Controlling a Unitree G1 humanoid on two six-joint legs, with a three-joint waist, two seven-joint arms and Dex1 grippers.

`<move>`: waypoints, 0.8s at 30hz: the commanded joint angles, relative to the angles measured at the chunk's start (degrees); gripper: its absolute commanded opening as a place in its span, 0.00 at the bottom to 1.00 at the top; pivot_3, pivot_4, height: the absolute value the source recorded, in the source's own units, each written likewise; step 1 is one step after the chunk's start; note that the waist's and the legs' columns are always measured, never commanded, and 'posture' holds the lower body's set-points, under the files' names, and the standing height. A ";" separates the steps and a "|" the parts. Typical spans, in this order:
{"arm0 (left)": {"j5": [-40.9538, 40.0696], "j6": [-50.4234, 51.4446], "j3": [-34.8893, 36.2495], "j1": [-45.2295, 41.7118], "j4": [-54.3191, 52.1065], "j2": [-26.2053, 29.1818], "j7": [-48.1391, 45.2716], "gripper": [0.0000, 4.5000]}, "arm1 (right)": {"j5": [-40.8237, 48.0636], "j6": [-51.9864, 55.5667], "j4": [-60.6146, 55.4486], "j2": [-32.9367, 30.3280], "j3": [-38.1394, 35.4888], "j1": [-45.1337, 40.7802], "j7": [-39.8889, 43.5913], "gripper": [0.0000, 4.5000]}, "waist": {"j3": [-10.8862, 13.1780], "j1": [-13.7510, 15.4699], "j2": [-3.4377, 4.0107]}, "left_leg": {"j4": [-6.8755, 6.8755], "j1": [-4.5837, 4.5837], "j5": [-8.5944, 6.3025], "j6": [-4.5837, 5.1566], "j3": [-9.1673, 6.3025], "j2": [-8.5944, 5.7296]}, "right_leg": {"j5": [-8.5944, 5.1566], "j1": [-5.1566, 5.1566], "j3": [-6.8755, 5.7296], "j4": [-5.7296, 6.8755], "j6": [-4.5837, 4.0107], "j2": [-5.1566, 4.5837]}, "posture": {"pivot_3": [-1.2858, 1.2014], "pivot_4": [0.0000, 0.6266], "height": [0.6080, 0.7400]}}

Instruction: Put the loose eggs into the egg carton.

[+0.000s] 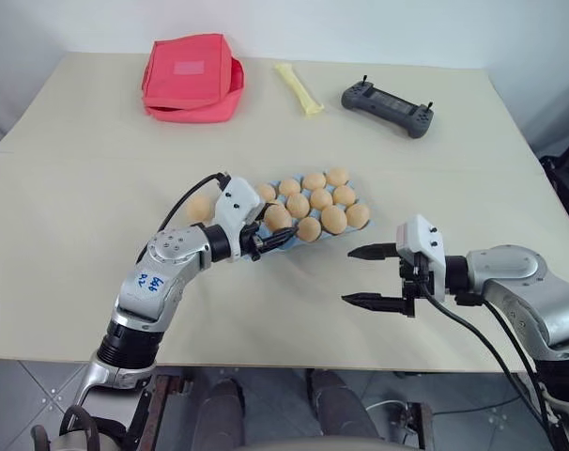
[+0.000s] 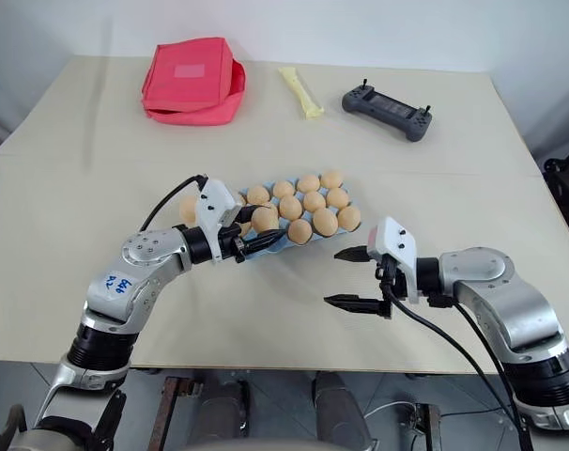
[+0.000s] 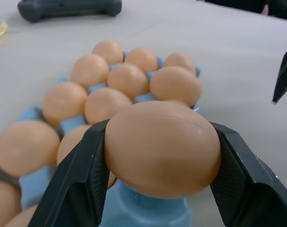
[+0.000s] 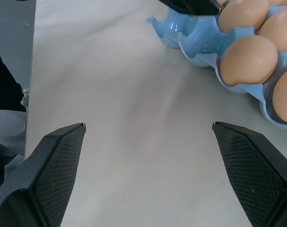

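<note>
Left wrist view: left gripper (image 3: 162, 156) clamps one egg (image 3: 162, 149) by its sides, fragile and smooth, above the egg carton (image 3: 37, 182); right gripper (image 1: 371, 276) gapes empty.

Your two head views look forward and down over the table (image 1: 69, 244) from just above the arms, sharing nearly the same scene, slightly offset. Your left wrist view sits very near the egg carton (image 3: 148, 215), looking along it toward the far table edge. Your right wrist view faces low across the bare tabletop, sharing the carton's near corner with the others
</note>
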 commanded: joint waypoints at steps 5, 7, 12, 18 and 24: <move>0.26 1.02 -0.38 -0.46 -1.61 0.27 -1.25 0.85 | 0.87 -0.39 -1.65 -0.71 -2.19 0.48 -0.30 1.00 | 0.00 0.29 0.00 | 0.00 -0.01 0.00 -0.01 0.00 0.00 | 0.00 0.01 0.00 0.00 0.00 0.00 | 0.52 0.24 1.00; -0.34 2.33 0.04 -0.53 -2.08 -0.08 -1.11 0.98 | 0.86 -0.46 -1.53 -0.60 -2.15 0.46 -0.33 1.00 | 0.00 0.27 0.00 | 0.00 0.00 0.00 -0.01 0.00 0.00 | 0.00 0.01 0.00 0.01 0.00 0.00 | 0.52 0.24 1.00; -0.52 3.21 1.13 -0.59 -2.48 -0.21 -0.78 1.00 | 0.75 -0.81 -1.03 -0.52 -2.12 0.35 -0.13 1.00 | 0.00 0.27 0.00 | 0.01 0.00 0.00 -0.01 0.00 0.00 | 0.01 0.01 0.00 0.01 0.01 0.00 | 0.52 0.24 1.00; -7.52 6.88 6.29 4.03 -9.69 4.45 -6.24 1.00 | 1.24 -1.72 -0.07 0.25 -2.75 0.17 -0.05 1.00 | 0.00 -0.04 0.00 | -0.03 0.00 -0.01 -0.01 0.00 0.01 | 0.00 0.00 0.00 0.01 0.00 0.00 | 0.52 0.24 1.00; -13.96 11.19 16.88 10.38 -12.74 12.22 -8.93 1.00 | 0.84 -2.78 1.38 0.09 -2.28 -0.45 0.83 1.00 | 0.00 0.01 0.00 | -0.04 0.01 -0.01 -0.01 0.00 0.01 | -0.02 -0.01 -0.01 0.02 -0.03 -0.01 | 0.52 0.24 1.00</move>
